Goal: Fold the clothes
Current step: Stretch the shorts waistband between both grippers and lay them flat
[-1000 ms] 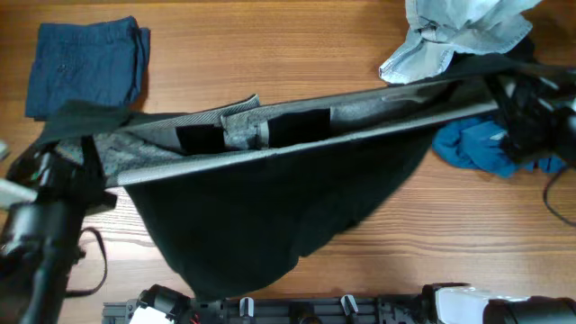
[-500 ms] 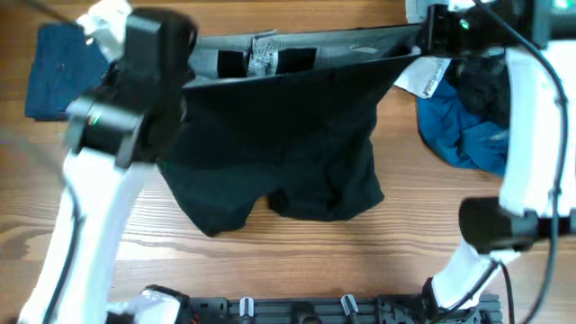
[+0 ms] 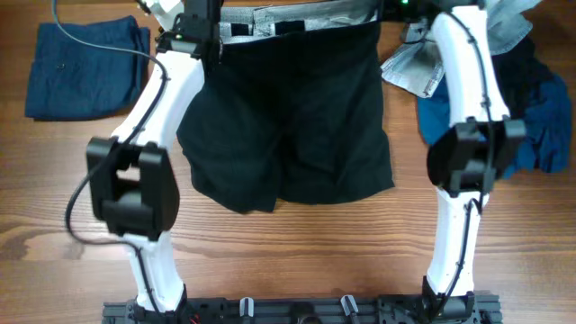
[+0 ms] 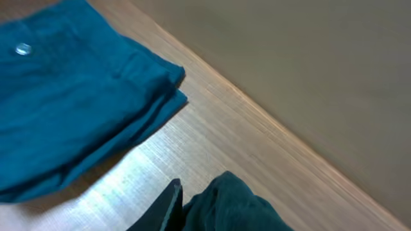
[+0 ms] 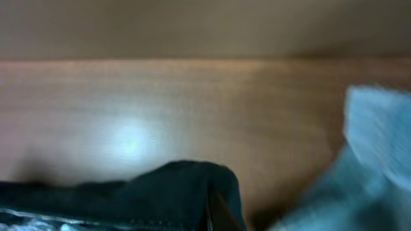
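The black shorts (image 3: pixel 288 117) are spread out, with the waistband (image 3: pixel 297 13) held up above the far edge of the table and the legs toward the robot base. The left end effector (image 3: pixel 202 27) is opening at the left end of the waistband. The right end effector (image 3: pixel 396 11) is closed on the right end. In both wrist views we see dark fabric bunched at the fingers.

A folded dark blue piece (image 3: pixel 85 67) lies apart to the left. A pale-denim piece (image 3: pixel 418 67), a royal-blue piece (image 3: pixel 445 121) and a black piece (image 3: pixel 526 67) are heaped to the right, partly covered by the right arm (image 3: pixel 468 135).
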You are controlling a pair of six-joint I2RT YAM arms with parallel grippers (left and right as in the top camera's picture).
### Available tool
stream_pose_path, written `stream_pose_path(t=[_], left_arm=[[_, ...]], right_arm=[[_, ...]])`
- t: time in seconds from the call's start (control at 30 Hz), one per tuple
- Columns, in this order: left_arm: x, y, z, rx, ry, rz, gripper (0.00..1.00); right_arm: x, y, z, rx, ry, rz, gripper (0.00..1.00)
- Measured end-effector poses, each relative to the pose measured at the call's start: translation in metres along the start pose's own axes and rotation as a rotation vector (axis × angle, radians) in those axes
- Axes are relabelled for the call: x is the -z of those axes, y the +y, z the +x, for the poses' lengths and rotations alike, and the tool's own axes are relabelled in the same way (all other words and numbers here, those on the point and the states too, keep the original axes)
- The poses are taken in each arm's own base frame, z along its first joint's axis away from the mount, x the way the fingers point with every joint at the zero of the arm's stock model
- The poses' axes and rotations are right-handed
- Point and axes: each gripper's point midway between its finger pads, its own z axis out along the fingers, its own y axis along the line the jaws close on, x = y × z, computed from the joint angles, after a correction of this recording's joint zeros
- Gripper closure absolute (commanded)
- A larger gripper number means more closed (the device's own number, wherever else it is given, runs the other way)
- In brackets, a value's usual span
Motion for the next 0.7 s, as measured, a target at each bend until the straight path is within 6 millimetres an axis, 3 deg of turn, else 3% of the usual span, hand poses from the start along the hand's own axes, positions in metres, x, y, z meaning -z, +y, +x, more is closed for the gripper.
stream_pose_path(t=[0.03, 0.07, 0.1, 0.13, 0.17, 0.3, 0.47, 0.7], left_arm=[[-0.011, 0.001, 0.007, 0.004, -0.003, -0.01, 0.46], [-0.02, -0.001, 0.01, 0.016, -0.016, -0.008, 0.14], [-0.026, -0.004, 0.009, 0.032, -0.034, 0.0, 0.0], [-0.029, -0.006, 0.007, 0.046, -0.048, 0.006, 0.0], [-0.029, -0.008, 0.003, 0.062, -0.063, 0.017, 0.0], [-0.027, -0.022, -0.016, 0.055, -0.134, 0.068, 0.0], [-0.028, -0.018, -0.015, -0.073, -0.136, 0.044, 0.0], [-0.03, -0.007, -0.003, -0.158, -0.086, 0.001, 0.0]], right_arm=[[-0.014, 0.001, 0.002, -0.003, -0.007, -0.003, 0.96], [-0.033, 0.005, 0.0, -0.002, -0.034, -0.01, 0.79], [-0.043, 0.007, 0.003, -0.003, -0.033, -0.011, 0.41], [-0.05, 0.009, -0.001, 0.001, -0.06, -0.009, 0.15], [-0.054, 0.012, -0.005, 0.002, -0.082, -0.006, 0.01], [-0.055, 0.017, -0.018, 0.015, -0.138, -0.003, 0.0], [-0.052, 0.014, -0.005, -0.015, -0.081, 0.01, 0.0], [-0.012, 0.024, -0.004, -0.032, -0.031, 0.003, 0.0]])
